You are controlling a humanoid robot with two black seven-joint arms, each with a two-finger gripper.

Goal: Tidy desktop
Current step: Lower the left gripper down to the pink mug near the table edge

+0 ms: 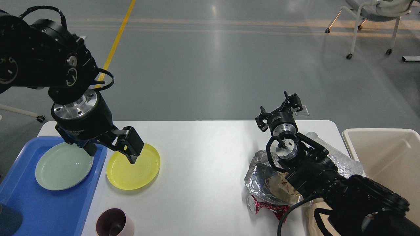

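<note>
Step in hand: left jaws (111, 150) poised over the yellow plate (133, 166); I judge the pink cup is the next thing to grasp.
Left jaws: spread wide, holding nothing; one finger hangs over the plate's far part, the other over the blue tray's right part.
Right jaws (279, 109): parted, empty, raised above the far edge of the surface (200, 170); foil and wrappers (262, 178) lie below and behind them.
Next move: lower and move nearer, past the yellow plate, toward the pink cup.
Task's thing: the surface lies beneath both jaws.
</note>
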